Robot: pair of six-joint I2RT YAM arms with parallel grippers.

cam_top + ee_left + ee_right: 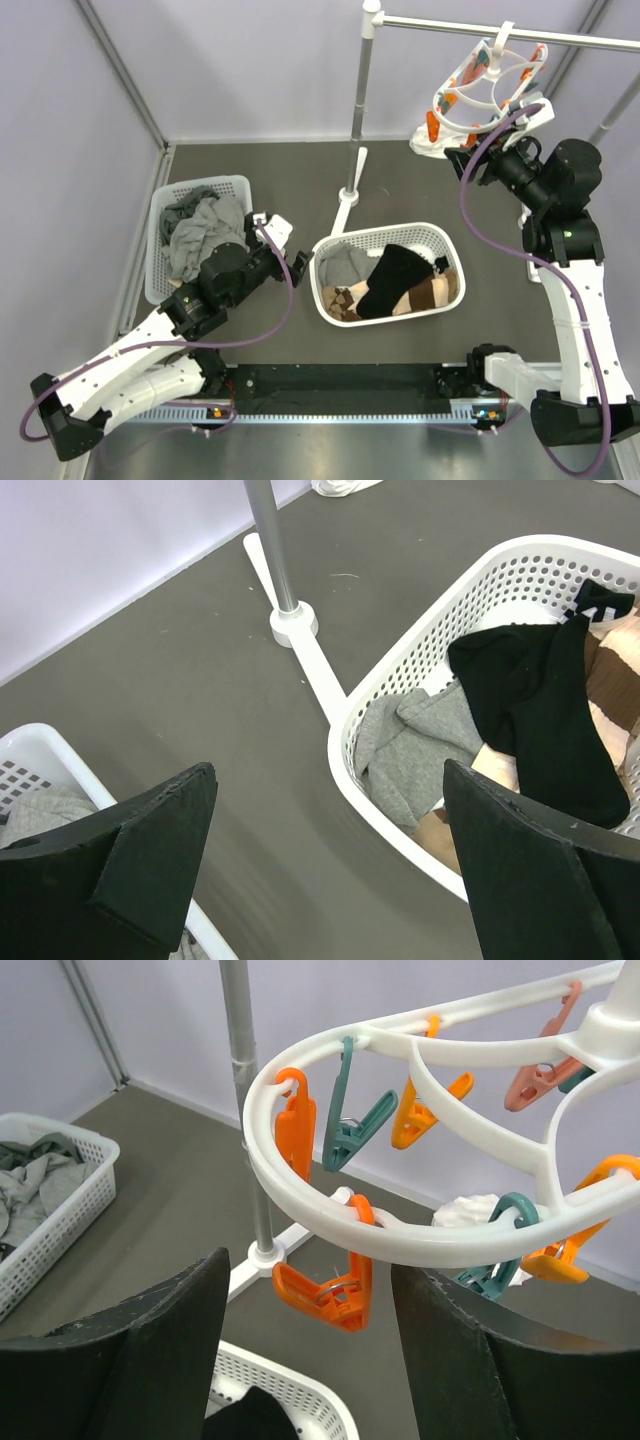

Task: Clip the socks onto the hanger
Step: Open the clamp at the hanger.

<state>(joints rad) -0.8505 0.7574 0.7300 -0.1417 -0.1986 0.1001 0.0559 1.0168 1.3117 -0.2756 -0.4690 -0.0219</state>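
Note:
The socks lie in the middle white basket [330, 300]: a black one [385, 280] [540, 710], a grey one [420, 745] and a tan one with brown bands [425, 290] [610, 670]. The white oval hanger [480, 85] [400, 1235] hangs tilted from the rail, with orange and teal pegs around its rings. My right gripper [458, 152] [311, 1265] is raised to the hanger's lower rim. Its jaws stand apart on either side of an orange peg [325, 1295], with a gap on both sides. My left gripper [272, 232] [328, 770] is wide open and holds nothing, low between the two baskets.
A second white basket [160, 215] at the left holds a heap of grey garments [200, 235]. The rack's grey pole [358, 110] rises from a white foot [345, 200] behind the middle basket. The rail [500, 30] runs overhead. A white crumpled cloth [428, 145] lies on the floor under the hanger.

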